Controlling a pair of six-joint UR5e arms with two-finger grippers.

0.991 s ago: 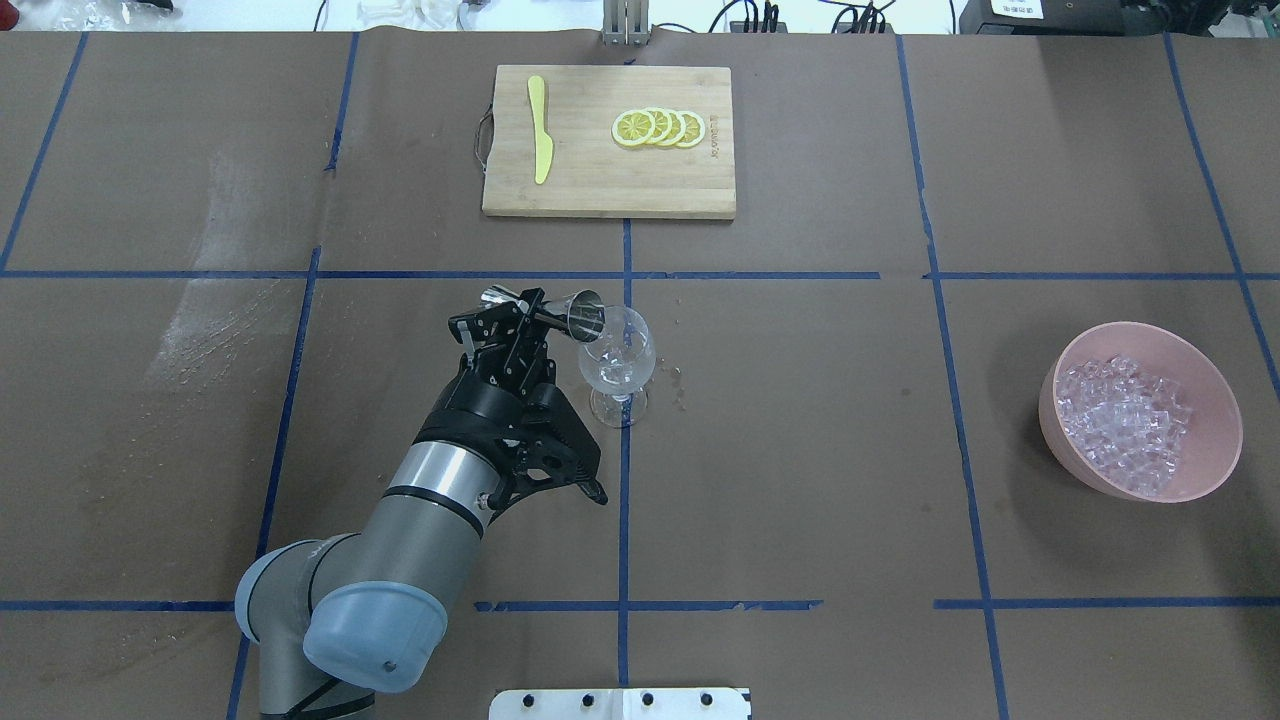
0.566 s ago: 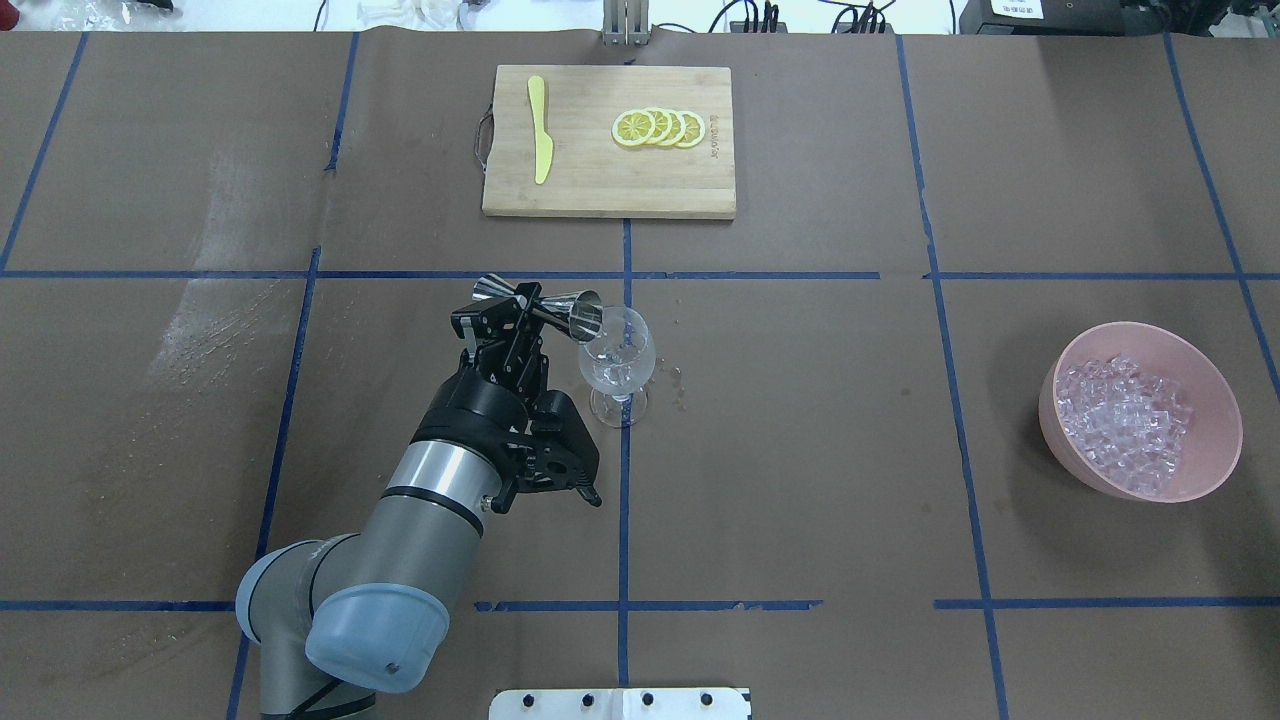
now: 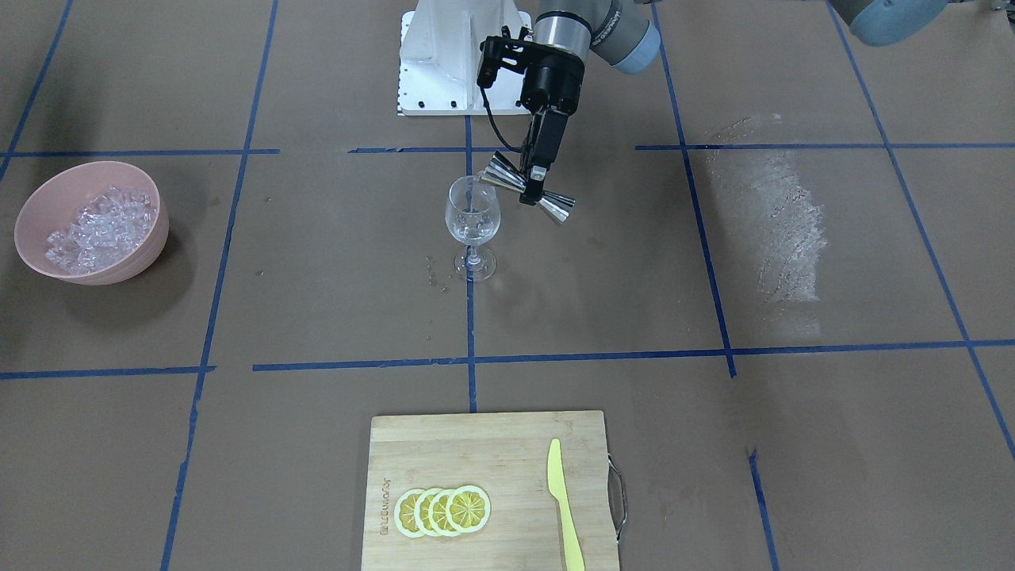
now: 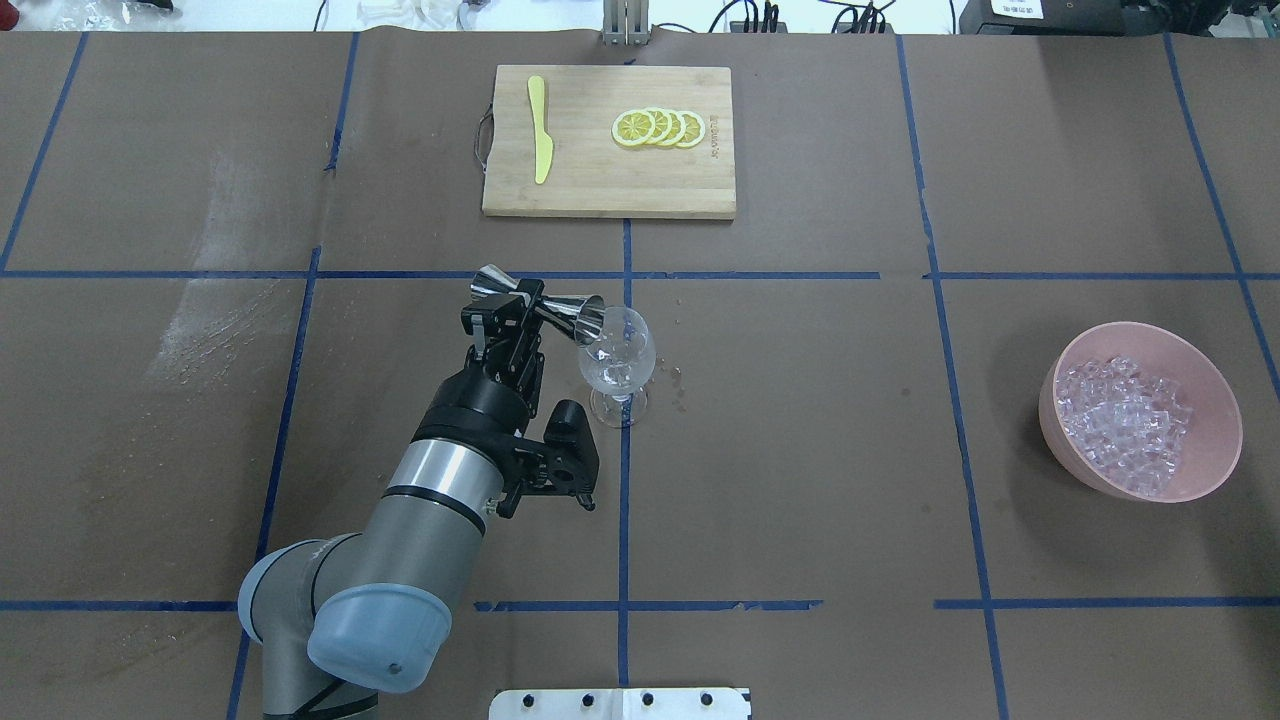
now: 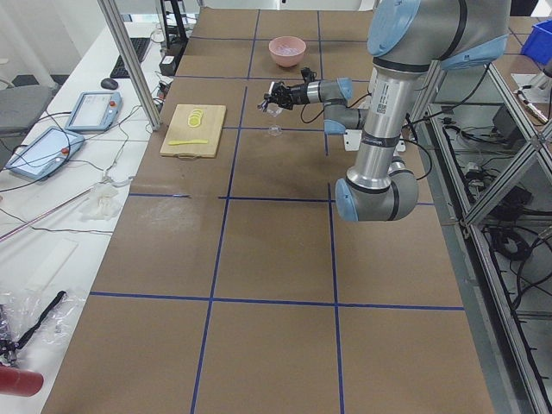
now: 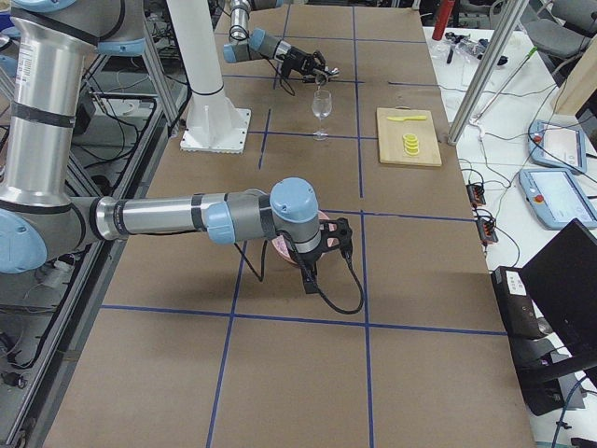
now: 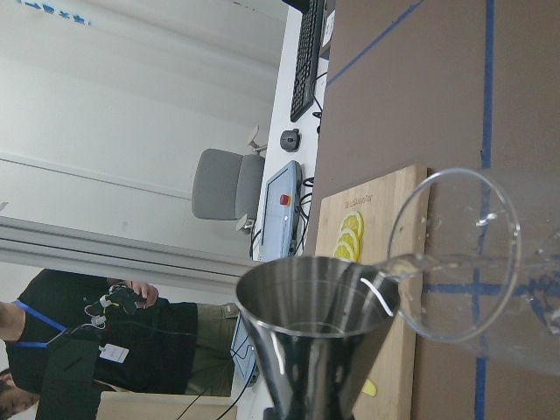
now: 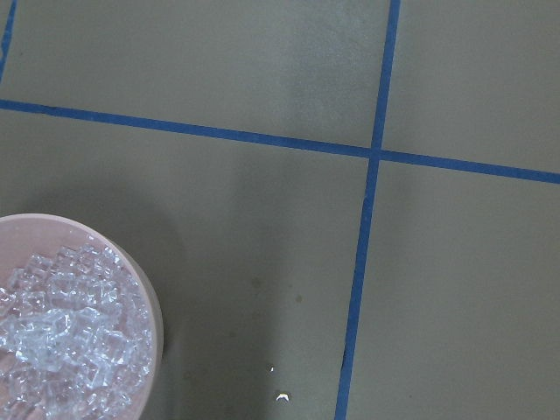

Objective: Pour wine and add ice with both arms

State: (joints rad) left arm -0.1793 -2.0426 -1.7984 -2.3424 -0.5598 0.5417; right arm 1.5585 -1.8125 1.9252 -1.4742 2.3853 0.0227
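left gripper (image 3: 533, 187): fingers clamped on the narrow waist of a steel jigger (image 4: 572, 311); the arm reaches in from the near edge, on the left half of the table (image 4: 800, 400).
jigger: tilted, one cone's mouth at the rim of the wine glass (image 4: 617, 365), the other cone pointing toward the left edge.
wine glass: upright on its foot about midway between the left and right edges, roughly central between near and far.
wine (image 3: 473, 231): a little clear liquid low in the glass, barely visible; the left wrist view shows a clear trickle at the jigger's lip over the rim.
ice (image 4: 1125, 420): heaped in a pink bowl (image 4: 1212, 450) near the right edge, well apart from the glass.
right gripper (image 6: 309, 277): hangs close to the bowl near the right edge; cannot tell whether its fingers are apart or together.
cutting board (image 4: 600, 185): at the middle of the far edge, carrying overlapping lemon slices (image 4: 660, 128) and a yellow knife (image 4: 541, 130).
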